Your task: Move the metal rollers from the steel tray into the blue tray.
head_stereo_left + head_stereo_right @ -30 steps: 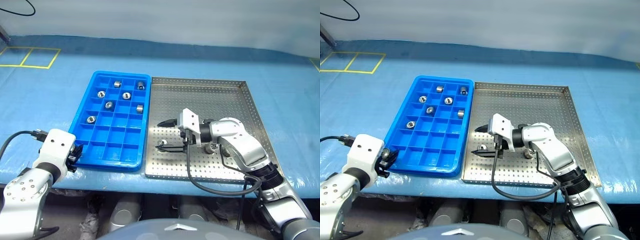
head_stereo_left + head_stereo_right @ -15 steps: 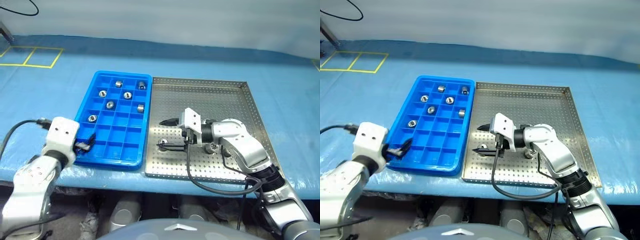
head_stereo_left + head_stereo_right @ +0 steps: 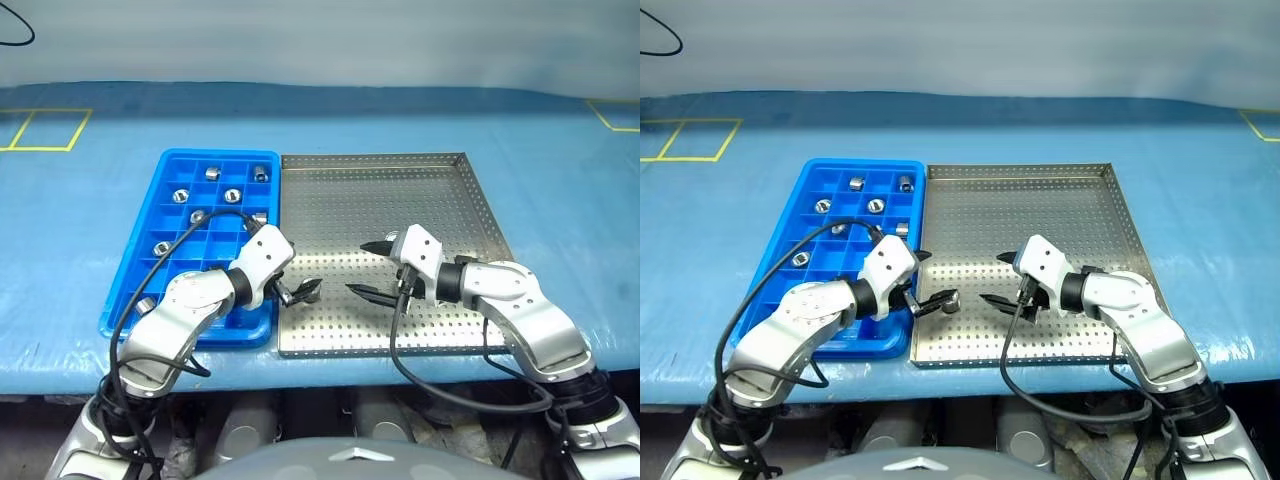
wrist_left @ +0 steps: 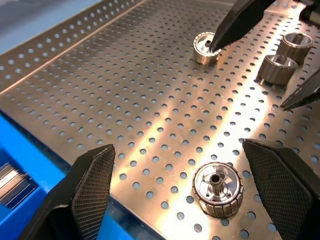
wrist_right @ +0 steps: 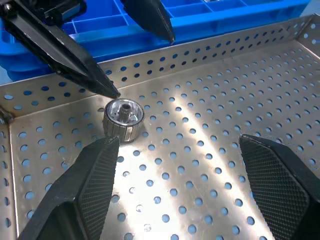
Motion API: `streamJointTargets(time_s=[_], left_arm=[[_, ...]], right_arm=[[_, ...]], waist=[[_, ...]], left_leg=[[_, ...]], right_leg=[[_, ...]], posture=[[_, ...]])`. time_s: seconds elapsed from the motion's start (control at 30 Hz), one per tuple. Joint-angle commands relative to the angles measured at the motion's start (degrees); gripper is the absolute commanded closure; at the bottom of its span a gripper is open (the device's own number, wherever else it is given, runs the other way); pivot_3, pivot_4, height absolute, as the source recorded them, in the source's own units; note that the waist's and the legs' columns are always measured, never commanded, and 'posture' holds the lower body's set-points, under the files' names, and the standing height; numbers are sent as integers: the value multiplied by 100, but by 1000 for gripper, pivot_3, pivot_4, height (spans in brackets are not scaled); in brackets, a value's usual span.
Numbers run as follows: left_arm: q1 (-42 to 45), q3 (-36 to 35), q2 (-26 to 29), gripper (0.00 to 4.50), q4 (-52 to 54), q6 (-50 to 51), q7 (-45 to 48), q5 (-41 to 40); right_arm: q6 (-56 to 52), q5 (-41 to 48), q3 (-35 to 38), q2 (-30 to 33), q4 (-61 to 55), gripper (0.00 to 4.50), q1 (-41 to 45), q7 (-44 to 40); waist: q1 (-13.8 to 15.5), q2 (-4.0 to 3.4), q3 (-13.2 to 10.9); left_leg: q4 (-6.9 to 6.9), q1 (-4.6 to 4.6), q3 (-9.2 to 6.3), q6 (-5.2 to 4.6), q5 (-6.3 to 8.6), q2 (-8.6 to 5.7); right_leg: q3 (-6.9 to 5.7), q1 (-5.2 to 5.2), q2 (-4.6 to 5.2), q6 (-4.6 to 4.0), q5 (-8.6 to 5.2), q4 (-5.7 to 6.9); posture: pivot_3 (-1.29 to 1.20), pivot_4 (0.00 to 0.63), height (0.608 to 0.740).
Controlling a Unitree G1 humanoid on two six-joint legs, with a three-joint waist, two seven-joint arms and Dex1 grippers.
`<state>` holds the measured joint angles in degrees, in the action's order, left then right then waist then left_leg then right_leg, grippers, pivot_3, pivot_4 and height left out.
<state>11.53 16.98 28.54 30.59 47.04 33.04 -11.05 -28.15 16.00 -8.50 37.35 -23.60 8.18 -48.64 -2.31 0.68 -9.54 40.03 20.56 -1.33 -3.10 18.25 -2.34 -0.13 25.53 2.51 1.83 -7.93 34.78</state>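
Blue sheeting is covering the table (image 3: 560,160), and on it the blue tray (image 3: 150,285) is lying edge to edge with the steel tray (image 3: 380,190), so each roller only has a short way to travel. Your left gripper (image 3: 297,289) is reaching over the shared edge into the steel tray, its fingers spread wide on either side of one roller (image 4: 217,188) that is standing near that edge; nothing is being held yet, and the spacing looks meant for closing on it. Your right gripper (image 3: 378,270) is also standing wide and empty above the holed floor, facing the left one. Near it three more rollers (image 4: 276,68) are waiting in the steel tray, while several rollers (image 3: 233,196) are already sitting one to a compartment at the blue tray's far end.

Compared with a second ago, your left gripper has swung in from the blue tray's near outer corner and opened; the camera has shifted too.
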Motion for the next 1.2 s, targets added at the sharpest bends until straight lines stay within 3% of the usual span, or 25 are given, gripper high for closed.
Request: streamJointTargets(time_s=[0.03,0.43,0.6,0.83,1.2], left_arm=[[126,228,65,62,-236,-196,139,110],[720,1071,610,62,-852,-407,625,784],[1119,1354,919,1609,-1103,-588,995,1115],[1512,1605,1262,1609,-1328,-934,1657,1315],[1785,1564,1195,1609,-1709,-1215,2026,1588]], right_arm=[[-50,94,194,0,-379,485,-100,149],[-36,139,188,-28,-479,485,-180,244],[8,122,150,-76,-420,485,-109,237],[102,81,102,-180,-338,485,-65,245],[220,55,133,-250,-294,485,-99,288]], waist=[[-64,0,0],[-199,-4,3],[-247,-3,3],[-321,-1,1],[-332,-1,1]], left_leg=[[0,-1,1,-1,1,0],[0,-25,14,-4,-2,-1],[0,-32,27,-6,-3,0],[0,-35,42,-6,-3,7],[-1,-35,57,-8,-1,10]], right_leg=[[2,0,0,14,-8,0],[16,-18,-3,28,-6,8],[33,-19,-9,37,-2,12],[62,-11,-26,45,4,14],[76,-4,-29,49,6,14]], posture=[[-201,150,740],[-204,150,740],[-191,150,740],[-188,150,740],[-201,150,740]])
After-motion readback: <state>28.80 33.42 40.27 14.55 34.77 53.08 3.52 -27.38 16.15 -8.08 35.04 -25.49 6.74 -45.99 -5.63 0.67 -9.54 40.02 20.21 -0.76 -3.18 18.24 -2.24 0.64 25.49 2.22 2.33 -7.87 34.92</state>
